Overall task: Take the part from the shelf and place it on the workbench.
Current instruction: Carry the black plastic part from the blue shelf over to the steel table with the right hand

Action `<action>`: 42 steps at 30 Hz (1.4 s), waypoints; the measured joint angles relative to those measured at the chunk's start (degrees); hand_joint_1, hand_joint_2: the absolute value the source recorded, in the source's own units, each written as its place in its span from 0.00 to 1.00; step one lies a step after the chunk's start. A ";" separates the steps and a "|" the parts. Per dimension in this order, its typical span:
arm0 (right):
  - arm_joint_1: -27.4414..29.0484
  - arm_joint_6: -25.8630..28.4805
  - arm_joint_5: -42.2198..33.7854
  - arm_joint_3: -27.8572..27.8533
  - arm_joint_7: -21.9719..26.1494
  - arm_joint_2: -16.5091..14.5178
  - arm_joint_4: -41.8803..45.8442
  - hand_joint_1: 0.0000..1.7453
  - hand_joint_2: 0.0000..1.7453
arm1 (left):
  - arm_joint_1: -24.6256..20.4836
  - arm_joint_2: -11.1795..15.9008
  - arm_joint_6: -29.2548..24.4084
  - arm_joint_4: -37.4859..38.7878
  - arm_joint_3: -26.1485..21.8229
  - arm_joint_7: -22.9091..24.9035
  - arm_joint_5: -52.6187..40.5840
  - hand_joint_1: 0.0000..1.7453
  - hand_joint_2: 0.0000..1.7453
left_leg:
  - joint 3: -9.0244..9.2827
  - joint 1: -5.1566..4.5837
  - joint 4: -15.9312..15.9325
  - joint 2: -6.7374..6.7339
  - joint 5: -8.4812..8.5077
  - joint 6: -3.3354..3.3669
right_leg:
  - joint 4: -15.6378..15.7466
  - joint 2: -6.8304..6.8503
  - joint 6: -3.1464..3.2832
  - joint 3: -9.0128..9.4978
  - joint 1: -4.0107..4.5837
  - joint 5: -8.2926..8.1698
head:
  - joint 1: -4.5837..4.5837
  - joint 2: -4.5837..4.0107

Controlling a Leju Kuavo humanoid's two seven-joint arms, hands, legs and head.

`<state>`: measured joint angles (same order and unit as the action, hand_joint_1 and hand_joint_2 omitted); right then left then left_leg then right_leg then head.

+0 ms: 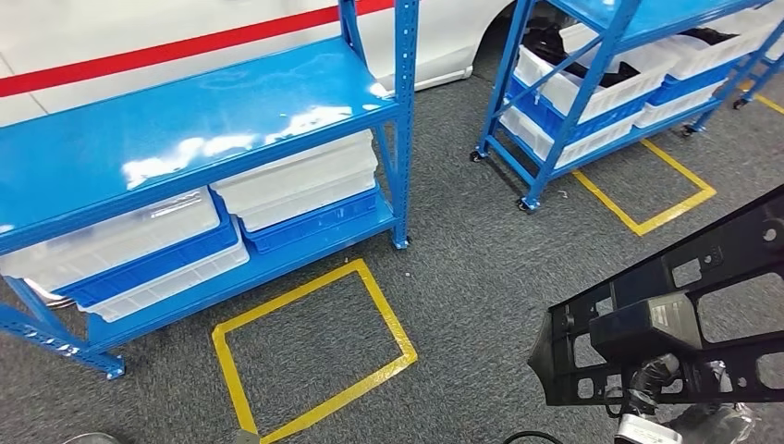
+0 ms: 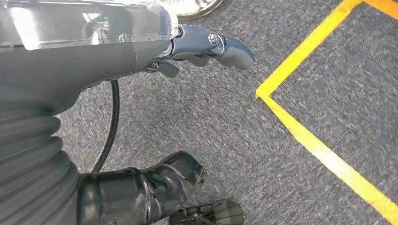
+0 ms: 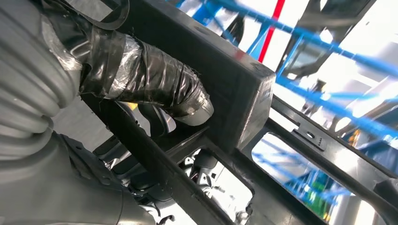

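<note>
Head view: black frame part [image 1: 684, 314] already off the shelf, carried low at the right, gripped by the right hand [image 1: 661, 393] from beneath, with the fingers mostly hidden behind the part. Ahead, a blue shelf [image 1: 185, 129] with a bare glossy top and white and blue bins [image 1: 296, 190] stacked on its lower level. A 2nd blue rack [image 1: 592, 55] on wheels further right, loaded with white bins holding dark parts. Yellow tape outlines [image 1: 314, 347] on the grey carpet floor [image 1: 462, 268], 1 in front of each rack. A red stripe [image 1: 166, 51] across the white surface behind. Judged from this: pickup done, carrying under way, placing not yet done; unclear whether the blue shelf top serves as the workbench. No readable writing, label or brand anywhere here.

Left wrist view: left hand [image 2: 187, 44] hanging over the carpet, holding nothing, fingers loosely bent and apart, thumb wrapped in dark tape. A corner of yellow tape [image 2: 300, 93] just beside it on the floor. No text to read.

Right wrist view: taped thumb [image 3: 155, 79] pressed against a thick black bar of the part [image 3: 225, 79], the rest of the hand closed around the frame from behind. Blue rack struts [image 3: 328, 44] blurred in the background through the part's openings. A small plate with holes [image 3: 312, 136] on 1 bar, too blurred to tell any marking.
</note>
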<state>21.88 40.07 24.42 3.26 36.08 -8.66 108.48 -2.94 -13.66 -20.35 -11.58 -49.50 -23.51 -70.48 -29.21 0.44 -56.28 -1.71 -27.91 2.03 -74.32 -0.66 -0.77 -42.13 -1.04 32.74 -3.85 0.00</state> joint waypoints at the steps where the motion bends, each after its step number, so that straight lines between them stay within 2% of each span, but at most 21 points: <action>1: 0.04 0.00 -0.07 0.00 -0.01 0.00 0.00 1.00 1.00 | 0.01 -0.01 0.00 0.00 -0.04 0.00 0.01 0.00 1.00 | -0.10 0.02 -0.22 -0.86 -0.18 -0.08 | -0.25 0.28 -0.19 0.04 -0.18 -0.43 | 0.01 0.00; 3: 0.08 -0.01 -0.10 0.00 -0.02 0.00 0.00 1.00 1.00 | -0.05 -0.09 0.00 0.00 -0.08 0.01 0.01 0.00 1.00 | -0.15 0.13 -0.84 -2.30 -0.70 -0.49 | 5.22 1.43 -0.52 3.27 -0.55 -3.48 | 0.00 0.00; 5: 0.05 -0.01 -0.11 0.00 -0.04 0.00 -0.01 1.00 1.00 | -0.14 -0.13 0.00 0.00 -0.10 -0.01 0.01 0.00 1.00 | -0.25 -0.07 -1.62 -3.35 -1.41 -1.18 | 11.12 3.47 -0.13 6.56 -0.44 -5.21 | 0.02 0.00; 7: 0.06 0.00 -0.12 -0.02 -0.07 0.00 0.01 1.00 1.00 | -0.27 -0.11 0.00 0.00 -0.15 -0.07 0.02 0.00 1.00 | -0.13 -0.33 -2.00 -4.20 -1.87 -1.84 | 12.57 4.03 0.77 7.14 -0.10 -5.07 | 0.04 0.00; 9: 0.15 0.01 -0.12 -0.05 -0.08 0.00 0.02 1.00 1.00 | -0.39 -0.12 0.00 0.00 -0.19 -0.14 0.03 0.00 1.00 | 0.26 -0.21 -2.01 -4.74 -2.12 -2.38 | 12.85 2.86 1.56 7.00 -0.10 -5.32 | 0.04 -0.01; 11: 0.17 0.02 -0.12 -0.08 -0.08 -0.01 0.02 1.00 1.00 | -0.43 -0.14 0.01 0.00 -0.21 -0.18 0.03 0.00 1.00 | -0.35 0.06 -3.95 -2.87 -3.94 -2.87 | 13.13 1.76 2.27 6.86 -0.27 -5.67 | 0.04 -0.01; 13: 0.12 0.02 -0.12 -0.10 -0.09 -0.02 0.02 1.00 1.00 | -0.34 -0.15 0.01 0.00 -0.27 -0.19 0.03 0.00 1.00 | -3.07 0.20 -10.22 0.01 -7.79 -3.09 | 13.23 0.60 2.77 6.59 -0.25 -5.95 | 0.05 0.00; 15: 0.14 0.02 -0.12 -0.12 -0.14 -0.02 0.02 1.00 1.00 | -0.18 -0.15 0.02 0.00 -0.38 -0.17 0.03 0.00 1.00 | -6.24 0.20 -16.89 1.03 -10.34 -2.96 | 13.22 -0.81 3.05 6.31 0.04 -6.14 | 0.06 0.00; 17: 0.20 0.02 -0.12 -0.13 -0.22 -0.02 0.02 1.00 1.00 | -0.08 -0.15 0.02 0.00 -0.44 -0.16 0.03 0.00 1.00 | -6.29 0.10 -16.55 1.36 -8.50 -2.42 | 13.21 -2.39 3.13 6.27 0.33 -6.27 | 0.06 0.00; 20: 0.17 0.02 -0.12 -0.13 -0.26 -0.02 0.02 1.00 1.00 | -0.08 -0.09 0.02 0.00 -0.48 -0.16 -0.01 0.00 1.00 | -1.63 -0.27 -5.91 4.44 -2.71 -1.02 | 13.19 -4.50 2.88 6.44 0.43 -6.49 | 0.04 0.00; 22: 0.15 0.02 -0.13 -0.14 -0.26 -0.02 0.02 1.00 1.00 | -0.17 -0.02 0.02 0.00 -0.51 -0.16 -0.02 0.00 1.00 | -0.27 -0.50 -2.41 6.02 -2.01 -0.55 | 13.23 -5.62 2.31 6.11 0.17 -6.84 | 0.07 0.00; 24: 0.28 0.04 -0.13 -0.16 -0.28 -0.02 0.02 1.00 1.00 | -0.33 -0.05 0.02 0.00 -0.52 -0.16 -0.03 0.00 1.00 | 0.05 -0.52 -1.37 5.05 -1.69 -0.38 | 13.56 -6.72 1.46 5.84 -0.03 -7.34 | 0.08 0.00; 26: 0.41 0.05 -0.13 -0.27 -0.29 -0.01 0.03 1.00 1.00 | -0.36 -0.11 0.01 0.00 -0.53 -0.18 -0.03 0.00 1.00 | 0.67 -0.32 0.05 3.57 -0.72 -0.05 | 12.59 -5.13 0.97 5.27 0.26 -6.56 | 0.03 0.00; 29: 0.24 0.04 -0.20 -0.42 -0.36 0.00 0.02 1.00 1.00 | -0.23 -0.15 0.02 0.00 -0.56 -0.23 -0.05 0.00 1.00 | 0.79 -0.42 0.81 1.11 -0.14 0.35 | 4.03 -0.66 0.57 1.45 0.41 -1.29 | 0.01 -0.01; 31: 0.24 0.04 -0.24 -0.48 -0.40 0.00 0.00 1.00 1.00 | -0.11 -0.15 0.02 0.00 -0.57 -0.23 -0.05 0.00 1.00 | 0.59 -0.49 0.58 -0.61 -0.32 0.28 | -0.25 0.17 0.20 -0.16 0.11 0.24 | 0.02 0.00; 32: 0.25 0.04 -0.25 -0.53 -0.40 0.00 0.00 1.00 1.00 | -0.11 -0.16 0.02 0.00 -0.57 -0.23 -0.05 0.00 1.00 | 0.55 -0.46 0.42 -1.41 -0.46 0.16 | 0.57 0.45 0.03 0.58 -0.03 -0.58 | 0.02 -0.01; 34: 0.23 0.04 -0.25 -0.64 -0.41 0.00 0.00 1.00 1.00 | -0.19 -0.21 0.02 0.00 -0.58 -0.24 -0.09 0.00 1.00 | 0.55 -0.36 -0.16 -2.76 -0.97 -0.29 | 7.42 2.00 -0.08 4.65 -0.18 -3.46 | 0.02 -0.01; 36: 0.20 0.04 -0.25 -0.71 -0.41 0.00 0.02 1.00 1.00 | -0.29 -0.27 0.02 0.00 -0.58 -0.27 -0.13 0.00 1.00 | 0.44 -0.52 -0.88 -3.76 -1.64 -0.93 | 12.99 3.63 0.45 7.72 0.06 -4.93 | 0.03 -0.01; 39: 0.27 0.05 -0.26 -0.81 -0.41 0.00 0.03 1.00 1.00 | -0.44 -0.31 0.02 0.00 -0.58 -0.33 -0.14 0.00 1.00 | 0.75 -0.64 -1.08 -4.88 -1.99 -1.77 | 13.69 2.86 1.67 7.84 0.48 -4.95 | 0.05 -0.01; 40: 0.32 0.06 -0.27 -0.86 -0.42 0.00 0.03 1.00 1.00 | -0.49 -0.32 0.03 0.00 -0.58 -0.34 -0.17 0.00 1.00 | 0.80 -0.53 -1.29 -4.41 -2.31 -2.08 | 13.86 2.33 2.01 7.79 0.43 -5.10 | 0.05 -0.01; 42: 0.28 0.06 -0.33 -0.92 -0.45 0.00 0.03 1.00 1.00 | -0.53 -0.35 0.03 0.00 -0.58 -0.38 -0.21 0.00 1.00 | -0.43 -0.19 -4.25 -1.70 -4.62 -2.58 | 14.25 1.27 2.69 7.75 0.14 -5.47 | 0.07 0.00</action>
<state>22.16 40.13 24.09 2.34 35.63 -8.66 108.51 -3.47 -14.01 -20.32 -11.58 -50.07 -23.88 -70.69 -29.64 0.25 -60.53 -3.41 -32.54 -0.55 -60.07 0.61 1.92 -34.38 -0.90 27.27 -3.78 0.00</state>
